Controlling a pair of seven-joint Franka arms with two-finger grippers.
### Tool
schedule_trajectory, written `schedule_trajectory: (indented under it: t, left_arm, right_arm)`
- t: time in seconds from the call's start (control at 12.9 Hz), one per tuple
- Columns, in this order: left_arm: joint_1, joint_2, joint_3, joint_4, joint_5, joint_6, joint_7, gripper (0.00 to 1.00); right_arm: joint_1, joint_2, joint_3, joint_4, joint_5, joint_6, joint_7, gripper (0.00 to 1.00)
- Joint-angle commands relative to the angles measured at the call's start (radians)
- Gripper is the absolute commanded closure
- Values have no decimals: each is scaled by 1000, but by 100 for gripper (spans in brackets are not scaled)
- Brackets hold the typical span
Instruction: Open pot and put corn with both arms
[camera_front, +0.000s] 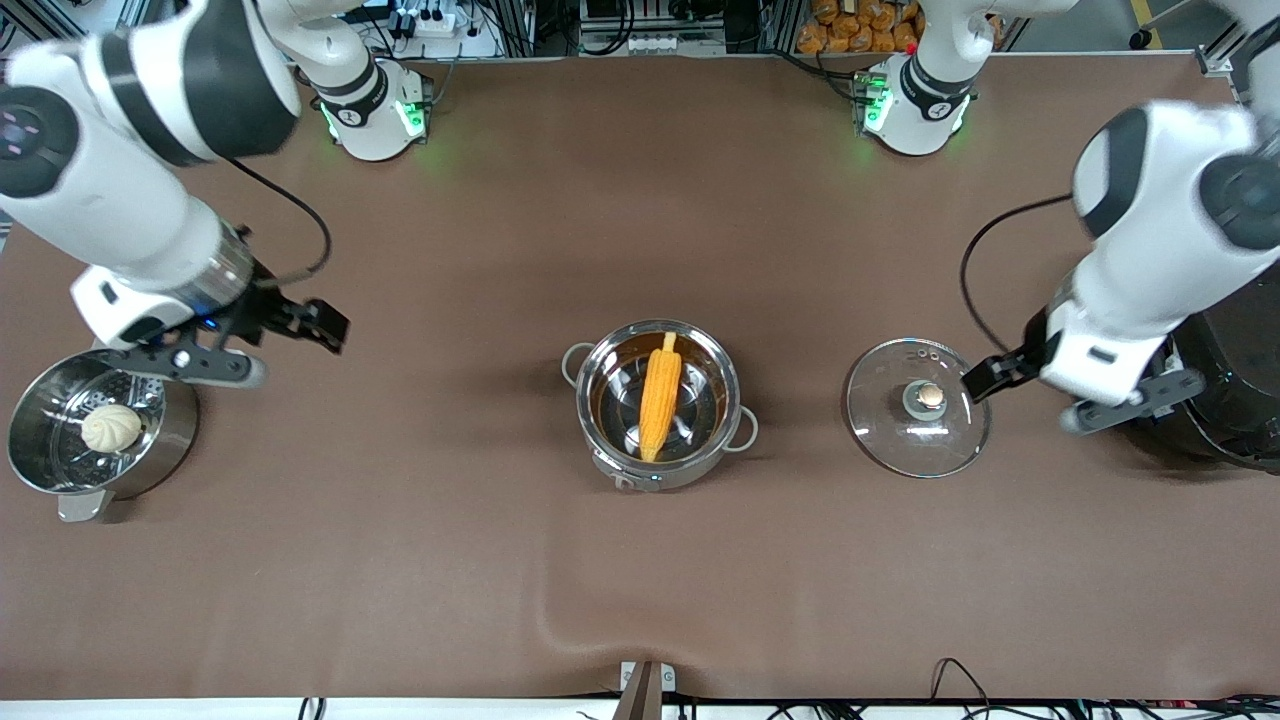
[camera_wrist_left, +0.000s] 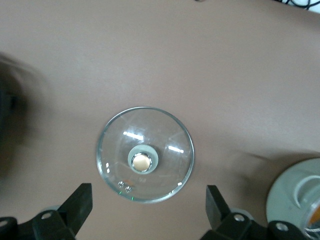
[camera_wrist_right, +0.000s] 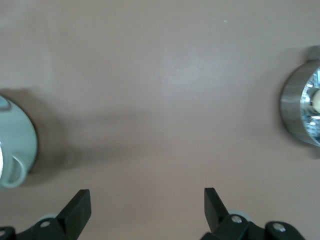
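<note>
1. We see the left gripper (camera_wrist_left: 149, 210) with its jaws spread wide and nothing between them, hanging over the table just beside the glass lid (camera_front: 918, 407), toward the left arm's end.
2. The lid lies flat on the brown table (camera_front: 500, 560), knob (camera_front: 930, 396) up, well clear of the pot (camera_front: 659, 404). We judge it was parked there so the pot's mouth stays free and the knob is easy to take again.
3. Our right gripper (camera_wrist_right: 147, 207) is also fully open and empty, over bare table between the pot and the steamer pot (camera_front: 97, 424) at the right arm's end.
4. The corn (camera_front: 660, 397) lies inside the open pot, leaning lengthwise, its pale stub toward the robots' bases and its tapered tip toward the front camera. It spans most of the pot's width, which would explain why it rests slanted rather than flat.
5. A white bun (camera_front: 111, 427) sits in the steamer pot; a big black cooker (camera_front: 1225, 380) stands under the left arm. Neither belongs to this job.
6. With the lid off and the corn in, we judge the task essentially complete, both arms standing apart from the pot.
</note>
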Motion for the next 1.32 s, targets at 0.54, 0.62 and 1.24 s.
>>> schedule_trajectory:
  t: [0.54, 0.62, 1.24]
  left_arm:
    - [36, -186, 6, 76, 17, -286, 136, 0]
    - [36, -185, 4, 76, 15, -287, 118, 0]
    - [134, -176, -100, 79, 12, -287, 151, 0]
  right_arm:
    - [-167, -97, 15, 114, 7, -222, -231, 0]
    - [-190, -97, 16, 114, 21, -219, -233, 0]
    - [-204, -88, 18, 109, 50, -185, -235, 0]
